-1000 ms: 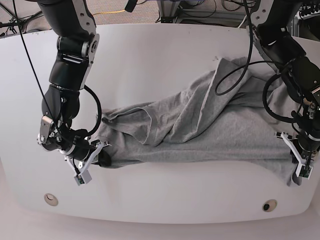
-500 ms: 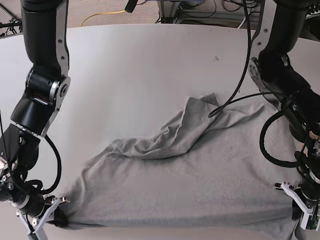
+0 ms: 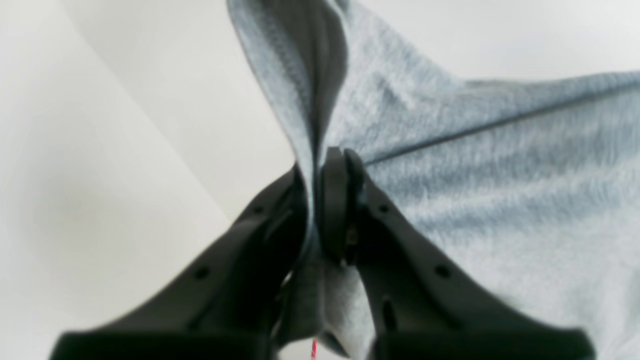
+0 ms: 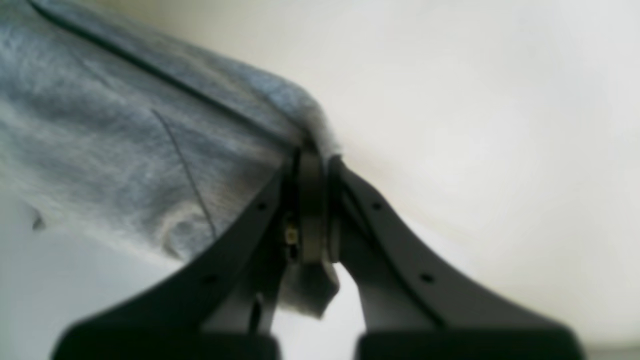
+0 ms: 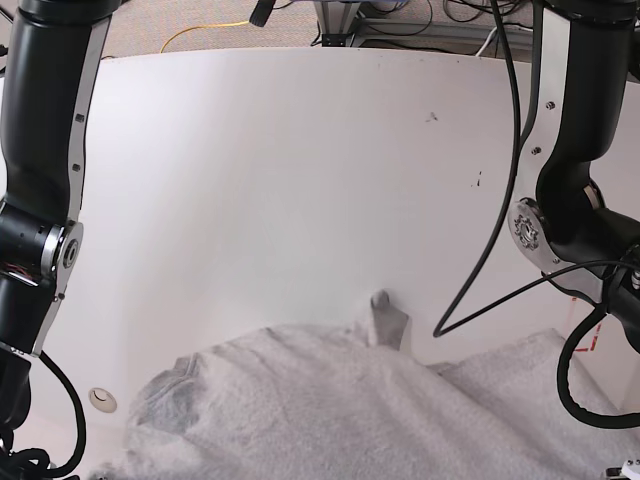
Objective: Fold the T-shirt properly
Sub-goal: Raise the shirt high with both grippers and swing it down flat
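Grey cotton sits pinched in both shut claws: the left claw (image 3: 320, 200) grips a hem fold of the T-shirt (image 5: 330, 410), the right claw (image 4: 312, 200) its opposite corner. Between them the shirt hangs in the air above the table (image 5: 280, 180). Uneven pulling could slip a corner free or skew it.
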Robot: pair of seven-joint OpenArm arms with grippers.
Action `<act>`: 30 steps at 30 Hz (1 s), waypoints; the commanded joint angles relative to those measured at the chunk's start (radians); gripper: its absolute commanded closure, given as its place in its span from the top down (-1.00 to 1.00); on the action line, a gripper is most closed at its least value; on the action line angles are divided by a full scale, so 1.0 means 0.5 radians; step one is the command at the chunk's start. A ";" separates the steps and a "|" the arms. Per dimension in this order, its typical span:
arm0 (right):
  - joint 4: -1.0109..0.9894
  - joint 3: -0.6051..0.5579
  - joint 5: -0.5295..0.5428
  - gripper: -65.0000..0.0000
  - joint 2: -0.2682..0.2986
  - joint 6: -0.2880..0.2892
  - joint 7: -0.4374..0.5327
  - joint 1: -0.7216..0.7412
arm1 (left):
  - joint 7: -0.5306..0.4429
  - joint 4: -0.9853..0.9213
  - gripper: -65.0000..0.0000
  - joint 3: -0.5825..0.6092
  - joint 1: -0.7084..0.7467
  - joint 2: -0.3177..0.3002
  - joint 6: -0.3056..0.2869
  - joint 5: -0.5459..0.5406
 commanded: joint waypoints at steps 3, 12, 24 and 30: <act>0.015 0.005 -0.049 -1.00 0.029 -0.015 -0.094 0.068 | -0.041 0.015 -0.97 -0.004 -0.102 -0.027 0.014 0.059; 0.021 0.021 -0.046 -1.00 0.106 -0.015 -0.149 0.068 | -0.041 0.052 -0.97 -0.013 0.204 -0.039 0.005 0.053; 0.319 0.266 -0.043 -1.00 0.167 -0.015 -0.162 -0.246 | -0.041 0.230 -0.98 -0.013 0.855 -0.024 0.002 0.050; 0.552 0.367 0.104 -1.00 0.173 -0.015 -0.220 -0.605 | -0.041 0.300 -0.98 -0.010 1.088 -0.021 -0.047 0.047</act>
